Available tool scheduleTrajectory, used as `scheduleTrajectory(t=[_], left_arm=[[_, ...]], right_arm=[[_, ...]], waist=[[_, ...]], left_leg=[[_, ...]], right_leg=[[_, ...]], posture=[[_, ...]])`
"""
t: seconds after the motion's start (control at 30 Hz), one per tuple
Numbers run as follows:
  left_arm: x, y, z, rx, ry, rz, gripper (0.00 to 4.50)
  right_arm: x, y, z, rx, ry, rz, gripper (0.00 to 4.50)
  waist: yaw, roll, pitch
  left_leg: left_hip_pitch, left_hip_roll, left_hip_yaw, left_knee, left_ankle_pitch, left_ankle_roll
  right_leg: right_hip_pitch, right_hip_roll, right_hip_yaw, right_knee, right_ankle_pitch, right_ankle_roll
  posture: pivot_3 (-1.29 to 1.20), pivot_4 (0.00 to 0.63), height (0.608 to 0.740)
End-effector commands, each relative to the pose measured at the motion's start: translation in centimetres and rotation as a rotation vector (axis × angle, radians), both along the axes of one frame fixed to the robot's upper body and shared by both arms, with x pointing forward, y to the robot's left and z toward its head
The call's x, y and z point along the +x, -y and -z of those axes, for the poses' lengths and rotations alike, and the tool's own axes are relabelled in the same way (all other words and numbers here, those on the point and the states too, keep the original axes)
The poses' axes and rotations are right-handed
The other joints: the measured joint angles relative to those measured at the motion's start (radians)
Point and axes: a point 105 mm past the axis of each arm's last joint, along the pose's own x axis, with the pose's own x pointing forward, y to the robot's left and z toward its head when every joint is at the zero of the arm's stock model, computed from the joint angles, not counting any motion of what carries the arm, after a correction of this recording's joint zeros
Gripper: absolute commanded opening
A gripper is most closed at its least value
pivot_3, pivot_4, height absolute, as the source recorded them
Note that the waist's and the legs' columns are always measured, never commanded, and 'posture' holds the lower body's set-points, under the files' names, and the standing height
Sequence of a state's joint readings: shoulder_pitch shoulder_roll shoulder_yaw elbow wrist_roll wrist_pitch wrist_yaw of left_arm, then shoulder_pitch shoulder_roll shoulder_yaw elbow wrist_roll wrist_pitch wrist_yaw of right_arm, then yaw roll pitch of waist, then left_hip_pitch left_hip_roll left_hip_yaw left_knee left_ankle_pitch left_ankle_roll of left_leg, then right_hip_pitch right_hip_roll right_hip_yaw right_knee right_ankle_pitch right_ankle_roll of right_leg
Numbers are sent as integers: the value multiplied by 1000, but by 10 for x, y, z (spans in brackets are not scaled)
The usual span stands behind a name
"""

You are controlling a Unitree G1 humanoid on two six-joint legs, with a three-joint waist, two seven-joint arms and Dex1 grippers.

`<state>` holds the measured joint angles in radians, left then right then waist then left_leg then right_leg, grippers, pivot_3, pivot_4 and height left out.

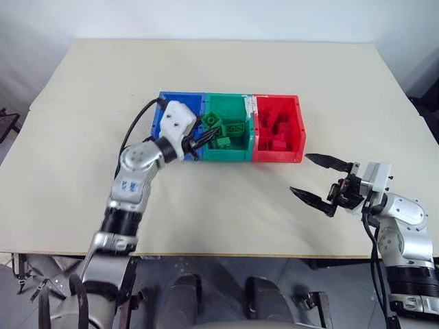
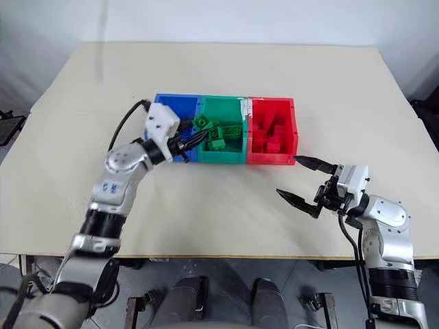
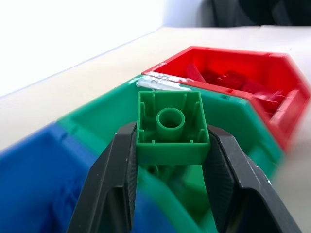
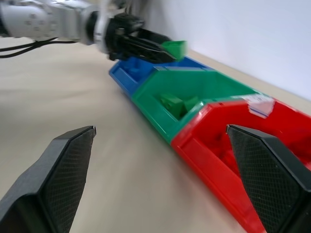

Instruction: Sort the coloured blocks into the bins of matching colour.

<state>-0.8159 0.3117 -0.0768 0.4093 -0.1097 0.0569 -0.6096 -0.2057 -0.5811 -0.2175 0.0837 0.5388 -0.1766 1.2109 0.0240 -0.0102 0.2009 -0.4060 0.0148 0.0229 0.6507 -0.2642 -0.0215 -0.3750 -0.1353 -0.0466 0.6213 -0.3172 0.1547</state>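
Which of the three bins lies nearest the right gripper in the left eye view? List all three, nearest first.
From the right gripper, open over the table's right side:
1. Red bin, right end of the row, nearest.
2. Green bin, middle.
3. Blue bin, left end, farthest, behind the left gripper holding a green block.

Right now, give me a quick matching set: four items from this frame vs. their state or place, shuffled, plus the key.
Column 1
1. left gripper
2. right gripper
3. green bin
4. red bin

Column 2
A. middle of the row, green blocks lying inside
B. open, over bare table, holding nothing
C. end of the row nearest the right gripper, red pieces inside
D. shut on a green block, above the near edge of the bins

Pairs: 1-D, 2-B, 3-A, 4-C
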Motion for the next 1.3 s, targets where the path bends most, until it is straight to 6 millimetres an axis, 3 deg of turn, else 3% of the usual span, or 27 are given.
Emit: scheduleTrajectory(t=[0.03,0.1,0.2,0.37,0.63,0.73,0.9,1.03,1.3], left_arm=[[7,14,-5,28,29,63,1489],[11,20,-7,12,15,85,1489],[14,24,-7,-1,1,100,2507],[3,13,-12,-16,68,129,4060],[-65,-70,10,117,99,224,4060],[-89,-98,16,150,64,198,4060],[-126,-150,47,143,-67,20,4060],[-143,-164,61,125,-114,-79,4060],[-136,-166,56,85,-64,-170,4060]], right_arm=[[-5,4,-13,13,69,35,4500],[-7,4,-11,19,67,49,4500],[-10,4,-9,28,67,64,4500],[-12,4,-8,37,69,78,4500],[-7,3,-9,0,44,14,4500],[-4,3,-8,-20,34,-18,4500],[1,2,-3,-64,16,-76,4500],[7,2,-3,-63,8,-99,4500],[16,4,0,-66,-4,-106,4500]], waist=[[-2,0,0],[-1,0,0],[0,0,0],[-1,0,0],[-27,0,0],[-21,0,0],[-27,1,0],[-23,0,0],[-23,0,0]], left_leg=[[0,0,0,-1,0,0],[0,0,1,-2,0,0],[0,0,1,-2,0,0],[0,1,1,-1,0,0],[1,3,2,-3,0,-1],[1,3,1,-2,0,-1],[1,3,1,-3,-1,0],[1,3,1,-3,-2,1],[2,3,0,-2,-2,1]], right_leg=[[0,0,0,-1,0,0],[0,0,0,-1,0,0],[-1,0,0,-2,0,0],[-1,0,0,-1,0,0],[-1,2,0,-1,0,-1],[-1,1,0,-1,0,-1],[0,1,1,-1,0,-1],[0,1,1,-1,0,-1],[-1,-1,1,-1,0,-2]], posture=[[0,150,740],[0,150,740],[0,150,740],[0,150,740],[0,150,740],[0,150,740],[0,150,740],[0,150,740],[0,150,740]])
